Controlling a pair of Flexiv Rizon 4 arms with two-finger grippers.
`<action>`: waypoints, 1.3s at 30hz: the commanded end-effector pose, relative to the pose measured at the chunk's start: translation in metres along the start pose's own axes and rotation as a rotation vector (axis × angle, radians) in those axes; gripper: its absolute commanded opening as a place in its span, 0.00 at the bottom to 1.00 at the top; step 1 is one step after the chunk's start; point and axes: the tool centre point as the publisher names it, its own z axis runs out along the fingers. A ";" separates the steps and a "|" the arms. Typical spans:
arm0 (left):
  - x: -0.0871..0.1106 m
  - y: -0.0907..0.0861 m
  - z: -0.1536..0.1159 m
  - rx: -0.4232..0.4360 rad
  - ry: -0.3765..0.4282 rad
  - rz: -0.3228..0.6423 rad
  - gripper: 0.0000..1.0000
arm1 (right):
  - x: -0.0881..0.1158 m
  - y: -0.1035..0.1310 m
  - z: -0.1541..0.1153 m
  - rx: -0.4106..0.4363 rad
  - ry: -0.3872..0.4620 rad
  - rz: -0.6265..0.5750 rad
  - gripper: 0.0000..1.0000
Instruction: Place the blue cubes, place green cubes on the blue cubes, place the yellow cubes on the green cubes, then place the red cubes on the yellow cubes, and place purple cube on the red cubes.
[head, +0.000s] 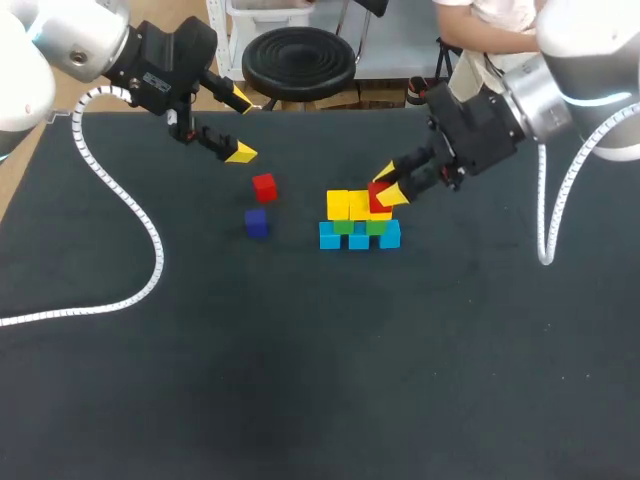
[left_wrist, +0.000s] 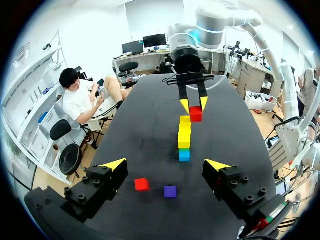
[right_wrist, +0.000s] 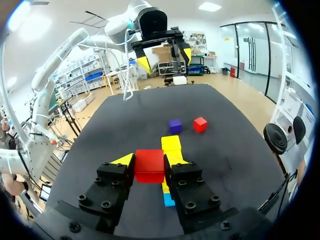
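By my judgement the step in hand was setting a red cube on the yellow layer. The right gripper (head: 388, 185) was clamped on the held red cube (right_wrist: 149, 165), one finger against each side face, and hung over the right end of the stack; beneath and just ahead of its fingers lay the yellow cubes (head: 340, 204), with the green cubes (head: 343, 227) under those and the blue cubes (head: 329, 237) lowest, on the table (head: 300, 380); whether the held cube already touched the yellow layer could not be told. To do it well, the cube should come down straight and square, its edges lined up with the yellow cube below; the fingers should part only once it sat flat, and only a little; the lift away should be straight up, since a sideways drag would likely shove the yellow cubes off the narrower green row and bring the stack down.

The left gripper (left_wrist: 165, 165) stood wide open and empty, well apart from the stack; on the table just ahead of its fingers lay the loose red cube (left_wrist: 141, 184) and, near it but not touching, the purple cube (left_wrist: 170, 191); the stack stood farther ahead, past both. Neither loose cube nor the left gripper stood in the right gripper's way.
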 end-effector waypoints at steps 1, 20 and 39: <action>0.001 0.000 0.000 -0.001 -0.001 0.001 1.00 | 0.001 -0.009 0.003 -0.016 0.000 0.001 0.00; 0.001 0.000 0.000 -0.001 -0.001 0.001 1.00 | -0.003 -0.024 0.004 -0.020 -0.001 -0.010 0.00; 0.001 0.000 0.000 -0.001 -0.001 0.001 1.00 | -0.005 -0.023 0.005 -0.013 -0.003 0.000 0.00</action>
